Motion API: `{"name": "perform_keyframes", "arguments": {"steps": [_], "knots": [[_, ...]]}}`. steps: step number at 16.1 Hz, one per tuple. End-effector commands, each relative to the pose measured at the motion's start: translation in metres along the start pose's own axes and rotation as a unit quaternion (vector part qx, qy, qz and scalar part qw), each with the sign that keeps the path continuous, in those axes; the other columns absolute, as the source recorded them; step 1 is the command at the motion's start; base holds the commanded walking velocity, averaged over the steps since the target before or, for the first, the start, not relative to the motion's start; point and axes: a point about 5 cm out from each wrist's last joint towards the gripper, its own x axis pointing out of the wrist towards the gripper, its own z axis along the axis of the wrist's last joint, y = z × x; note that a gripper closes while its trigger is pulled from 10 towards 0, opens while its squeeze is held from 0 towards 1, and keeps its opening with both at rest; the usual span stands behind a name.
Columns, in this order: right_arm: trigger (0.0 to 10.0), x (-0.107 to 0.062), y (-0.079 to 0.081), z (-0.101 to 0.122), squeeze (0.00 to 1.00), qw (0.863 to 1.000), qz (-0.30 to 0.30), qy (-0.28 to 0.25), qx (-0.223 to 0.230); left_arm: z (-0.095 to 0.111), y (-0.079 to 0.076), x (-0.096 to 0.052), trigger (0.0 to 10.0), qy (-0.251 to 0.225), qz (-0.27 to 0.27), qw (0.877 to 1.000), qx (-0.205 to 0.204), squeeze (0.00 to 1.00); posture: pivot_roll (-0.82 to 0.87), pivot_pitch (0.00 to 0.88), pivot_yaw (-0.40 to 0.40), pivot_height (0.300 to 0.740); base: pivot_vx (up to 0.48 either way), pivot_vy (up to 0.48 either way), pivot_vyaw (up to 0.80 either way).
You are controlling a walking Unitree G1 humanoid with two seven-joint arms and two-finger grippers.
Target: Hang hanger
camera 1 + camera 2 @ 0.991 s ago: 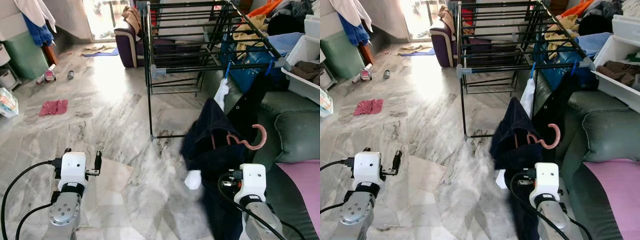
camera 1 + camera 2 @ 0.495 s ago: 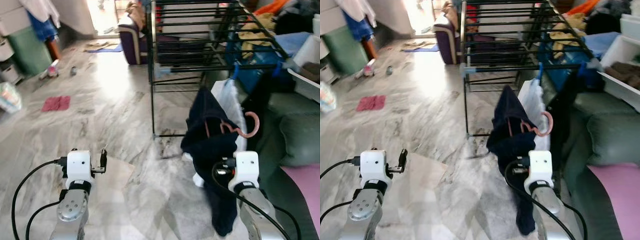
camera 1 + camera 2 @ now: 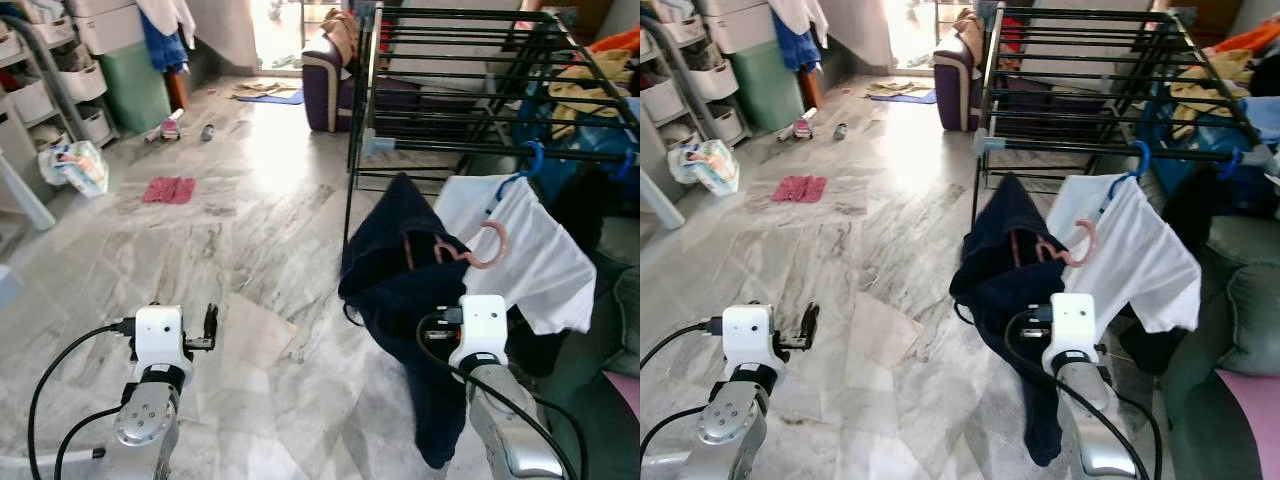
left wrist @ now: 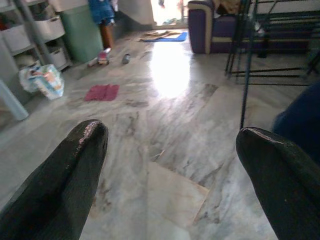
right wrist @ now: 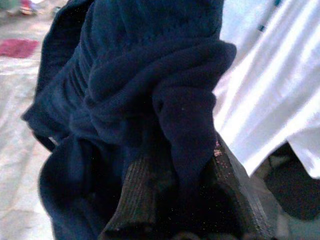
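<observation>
1 right claw [image 5: 175,200] clamps navy garment [image 3: 400,290] on pink hanger [image 3: 480,252] beside drying rack [image 3: 450,60].

a lived-in home: grey marble floor [image 3: 250,200], black metal drying rack [image 3: 450,60], purple sofa [image 3: 325,70], white plastic storage drawers [image 3: 60,80].

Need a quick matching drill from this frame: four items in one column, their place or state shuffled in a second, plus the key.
Items
1. dark navy garment
2. white shirt
3. red cloth
4. left gripper

Place or state
A. lying flat on the marble floor, far from the rack
B. fingers apart, holding nothing, above the floor
C. hanging from a blue hanger on the black drying rack
D. draped on a pink hanger, pinched between the right gripper fingers

Pairs: 1-D, 2-C, 3-A, 4-B
</observation>
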Motion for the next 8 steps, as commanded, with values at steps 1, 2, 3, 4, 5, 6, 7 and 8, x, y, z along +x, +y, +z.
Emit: {"name": "perform_keyframes", "arguments": {"steps": [1, 2, 3, 4, 5, 6, 7, 8], "knots": [[10.0, 0.0049, -0.0055, 0.0127, 0.0, 1.0, -0.017, -0.026, -0.002, 0.0027, -0.0028, 0.0048, 10.0, -0.003, -0.013, 1.0, -0.003, 0.0, 0.04, 0.0, -0.006, 0.74, 0.0, 0.0, 0.0], [10.0, 0.0054, -0.0063, 0.0125, 0.0, 1.0, -0.019, -0.025, -0.001, 0.0039, -0.003, 0.0072, 10.0, -0.005, -0.013, 1.0, -0.005, 0.0, 0.04, 0.0, -0.007, 0.74, 0.0, 0.0, 0.0], [10.0, 0.0057, -0.0063, 0.0117, 0.0, 1.0, -0.018, -0.023, -0.001, 0.0041, -0.0031, 0.0088, 10.0, -0.006, -0.012, 1.0, -0.005, 0.0, 0.04, 0.0, -0.007, 0.74, 0.0, 0.0, 0.0], [10.0, 0.0061, -0.0056, 0.0111, 0.0, 1.0, -0.014, -0.022, -0.001, 0.0043, -0.0029, 0.0099, 10.0, -0.006, -0.012, 1.0, -0.006, 0.0, 0.04, 0.0, -0.007, 0.74, 0.0, 0.0, 0.0], [10.0, 0.0078, -0.0024, 0.0096, 0.0, 1.0, -0.004, -0.015, 0.001, 0.004, -0.0039, 0.0112, 10.0, -0.004, -0.012, 1.0, -0.011, 0.0, 0.04, 0.0, -0.003, 0.74, 0.0, 0.0, 0.0], [10.0, 0.0091, -0.0007, 0.0092, 0.0, 1.0, -0.002, -0.013, 0.0, 0.0042, -0.0048, 0.0116, 10.0, -0.004, -0.015, 1.0, -0.012, 0.0, 0.04, 0.0, -0.003, 0.74, 0.0, 0.0, 0.0], [10.0, 0.0105, 0.0008, 0.0091, 0.0, 1.0, -0.003, -0.011, 0.001, 0.0046, -0.0056, 0.0122, 10.0, -0.005, -0.02, 1.0, -0.011, 0.0, 0.04, 0.0, -0.002, 0.74, 0.0, 0.0, 0.0], [10.0, 0.011, 0.0013, 0.0091, 0.0, 1.0, -0.003, -0.011, 0.001, 0.0048, -0.0057, 0.0125, 10.0, -0.006, -0.021, 1.0, -0.01, 0.0, 0.04, 0.0, -0.001, 0.74, 0.24, 0.0, 0.0]]}}
